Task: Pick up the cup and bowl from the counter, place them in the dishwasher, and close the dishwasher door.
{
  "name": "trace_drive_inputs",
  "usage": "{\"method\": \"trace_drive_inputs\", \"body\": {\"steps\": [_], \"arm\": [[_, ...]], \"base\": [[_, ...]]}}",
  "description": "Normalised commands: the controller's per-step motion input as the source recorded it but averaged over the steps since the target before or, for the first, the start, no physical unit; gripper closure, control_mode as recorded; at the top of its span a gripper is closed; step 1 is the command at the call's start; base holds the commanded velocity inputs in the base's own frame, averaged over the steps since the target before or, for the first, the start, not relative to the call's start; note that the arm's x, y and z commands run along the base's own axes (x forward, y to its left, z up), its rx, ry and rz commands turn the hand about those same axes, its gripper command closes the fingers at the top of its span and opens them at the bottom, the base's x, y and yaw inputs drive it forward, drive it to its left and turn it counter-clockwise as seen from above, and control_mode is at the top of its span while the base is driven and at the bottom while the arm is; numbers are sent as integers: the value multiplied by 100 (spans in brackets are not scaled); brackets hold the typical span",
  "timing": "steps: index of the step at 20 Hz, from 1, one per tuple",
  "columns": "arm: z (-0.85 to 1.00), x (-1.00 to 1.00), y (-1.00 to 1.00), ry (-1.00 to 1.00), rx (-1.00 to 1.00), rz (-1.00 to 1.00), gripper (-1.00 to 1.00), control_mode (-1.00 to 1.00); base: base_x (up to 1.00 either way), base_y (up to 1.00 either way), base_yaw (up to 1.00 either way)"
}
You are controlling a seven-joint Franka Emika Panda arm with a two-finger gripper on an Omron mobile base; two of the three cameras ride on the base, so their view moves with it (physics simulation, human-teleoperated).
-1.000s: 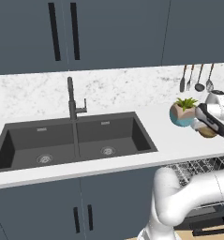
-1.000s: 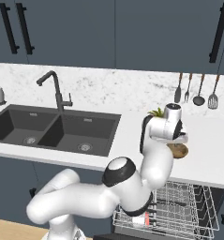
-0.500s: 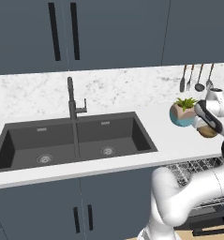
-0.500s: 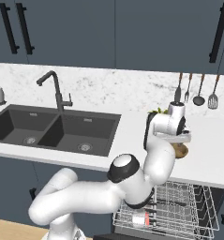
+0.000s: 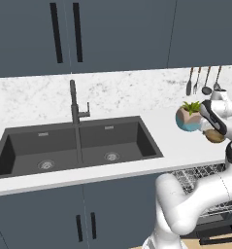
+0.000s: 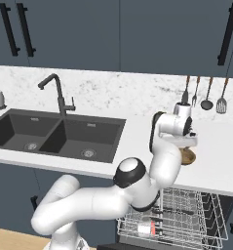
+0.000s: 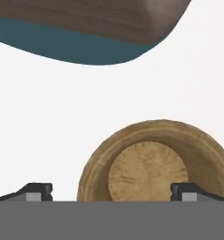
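The gripper (image 7: 111,192) hangs over the counter (image 5: 161,138) with its jaws spread wide and nothing between them. In the hand view the wooden bowl (image 7: 155,161) lies right below it, on the bare white worktop: one fingertip (image 7: 38,191) stands clear of the bowl's rim on one side, the other overlaps the bowl's inside near the far rim, so the bowl sits off-centre between them.

Seen from the base, the bowl (image 6: 187,156) rests on the counter to the right of the sink (image 6: 59,135), just beside the hand and partly hidden by it. Close behind the bowl, toward the backsplash, stands a round teal and brown plant pot (image 5: 188,119) with green leaves; its curved side (image 7: 92,30) crosses the top of the hand view, near the bowl but apart from it.

Utensils (image 6: 204,93) hang on the wall behind the bowl. Below the counter edge under the bowl, the dishwasher (image 6: 174,224) stands open, its wire rack pulled out.
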Motion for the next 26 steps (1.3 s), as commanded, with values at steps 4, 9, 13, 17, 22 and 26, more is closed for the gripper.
{"method": "trace_drive_inputs", "body": {"steps": [4, 9, 13, 17, 22, 26], "arm": [[-4, -18, 10, 3, 0, 0, -100, -100], [-19, -19, 0, 5, -2, 0, -100, -100], [-26, 0, 2, 13, -1, 2, -100, -100], [-29, 0, 0, 14, 0, 6, -100, -100], [-25, 0, -1, 8, -1, 9, 100, -100], [0, 1, -21, 2, 0, 18, 100, -100]], "base": [[0, 0, 0], [0, 0, 0], [0, 0, 0], [0, 0, 0], [0, 0, 0], [0, 0, 0]]}}
